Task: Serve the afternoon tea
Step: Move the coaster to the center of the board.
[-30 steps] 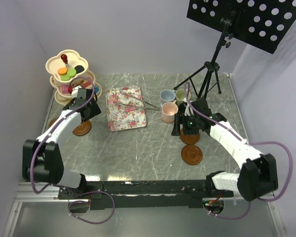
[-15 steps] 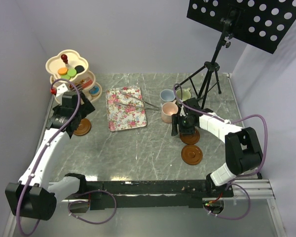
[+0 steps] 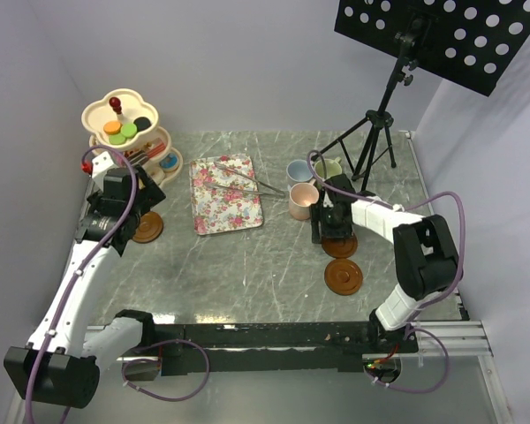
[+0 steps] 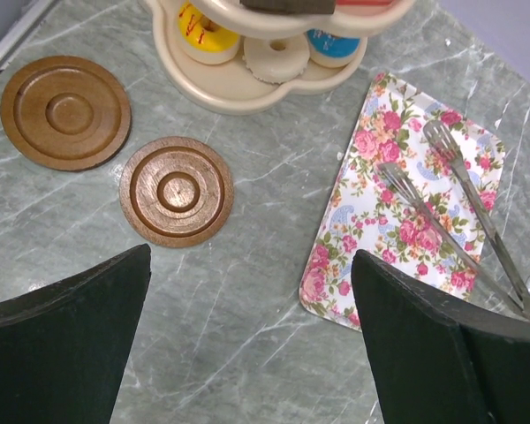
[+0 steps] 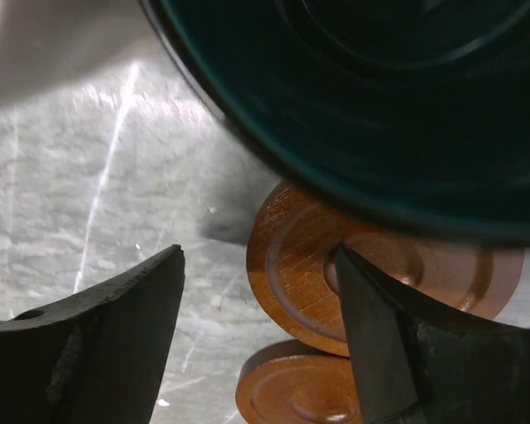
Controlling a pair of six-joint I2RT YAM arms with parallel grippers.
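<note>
The cream three-tier stand (image 3: 124, 132) with toy cakes stands at the back left; its bottom tier (image 4: 247, 84) holds yellow, cream and blue cakes. Two brown saucers (image 4: 68, 112) (image 4: 177, 190) lie in front of it. My left gripper (image 4: 252, 265) hovers open and empty over bare marble between them and the tray. Light blue (image 3: 299, 170), light green (image 3: 329, 168) and pink (image 3: 303, 201) mugs stand together. My right gripper (image 5: 259, 256) is partly shut; the dark green mug (image 5: 353, 106) fills the view just beyond its fingertips, over a saucer (image 5: 318, 283). Another saucer (image 5: 300, 397) lies next to it.
The floral tray (image 3: 225, 194) with the metal tongs (image 4: 459, 203) lies mid-table. A black tripod (image 3: 371, 132) with a perforated board stands at the back right, close behind the mugs. Walls close in the table on the left, back and right.
My left arm has risen beside the stand, open throughout. My right arm has folded its elbow inward while its gripper stayed over the near saucers.
</note>
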